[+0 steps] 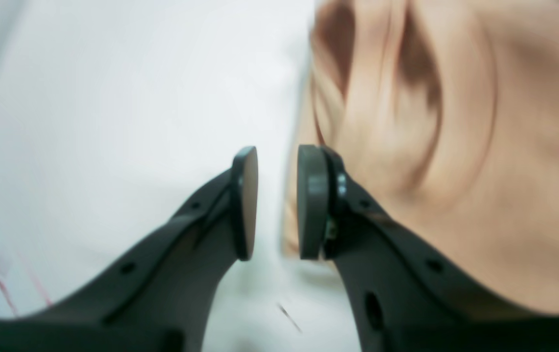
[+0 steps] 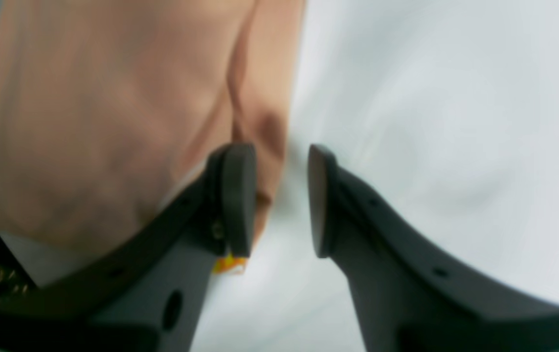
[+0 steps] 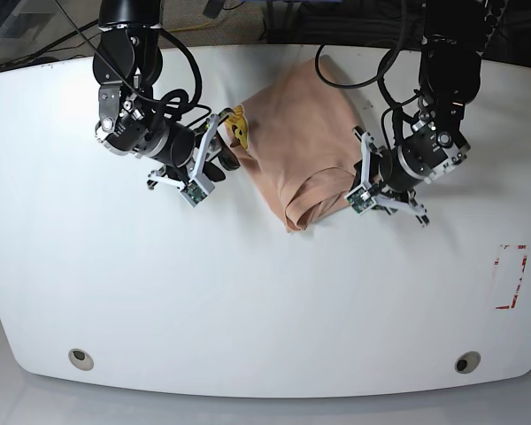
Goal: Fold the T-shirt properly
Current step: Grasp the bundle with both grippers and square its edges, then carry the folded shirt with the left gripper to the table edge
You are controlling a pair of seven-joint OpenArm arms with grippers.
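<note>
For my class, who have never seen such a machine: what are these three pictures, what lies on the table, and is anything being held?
One picture looks down on a white table with two black robot arms. The other two come from cameras on the wrists, looking along each claw. A peach, salmon-pink cotton T-shirt lies bunched between the arms, a yellow patch at its edge. The left claw and right claw each show an empty gap beside the cloth, so nothing is held.
</note>
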